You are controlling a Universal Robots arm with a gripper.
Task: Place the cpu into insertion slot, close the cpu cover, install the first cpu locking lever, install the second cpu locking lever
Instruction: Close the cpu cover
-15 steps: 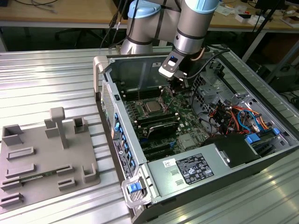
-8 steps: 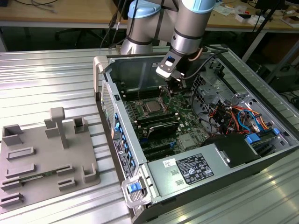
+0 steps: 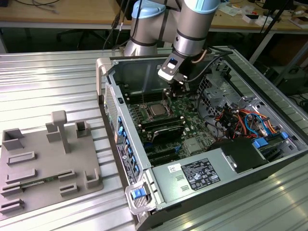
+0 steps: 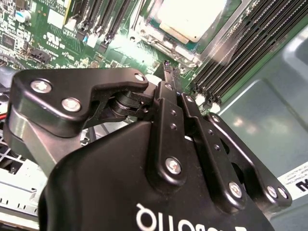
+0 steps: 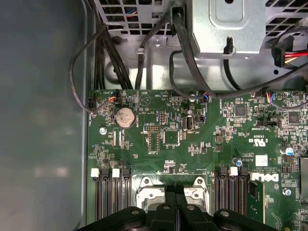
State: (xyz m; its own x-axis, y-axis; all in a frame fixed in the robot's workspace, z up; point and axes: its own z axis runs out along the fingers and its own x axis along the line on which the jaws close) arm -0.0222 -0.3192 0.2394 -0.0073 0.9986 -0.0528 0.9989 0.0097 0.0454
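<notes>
Closest to the exterior camera is the ribbed metal table (image 3: pixel 240 209). On it, at the exterior view's left, lies a grey fixture plate (image 3: pixel 48 163) with several upright blocks. Just beside the plate the open computer case (image 3: pixel 113 103) lies on its side, and its near end holds the grey power supply (image 3: pixel 192 175).

Behind the power supply comes the green motherboard (image 3: pixel 192 115) with its long black memory slots (image 3: pixel 163 131). A little farther in, the cpu (image 3: pixel 157 111) sits flat in the insertion slot (image 5: pixel 199 190), silver top upward. In the second wrist view the cpu cover (image 4: pixel 230 29) is still raised beside the chip, and the metal top lies uncovered. If the locking levers are fastened, I cannot tell.

The gripper (image 3: pixel 167 98) hangs just beyond the cpu, at the far edge of the slot. In both wrist views its two black fingers (image 5: pixel 169 204) are pressed together, and I see nothing between them. Whether the tips touch the board I cannot tell.

Beyond the gripper, in the first wrist view, a round coin battery (image 5: pixel 126 117) sits on the board, then black cables (image 5: pixel 185 53) run up to a metal cage (image 5: pixel 226 29). Farthest, in the exterior view, the grey arm (image 3: pixel 192 29) rises before wooden desks (image 3: pixel 57 14).
</notes>
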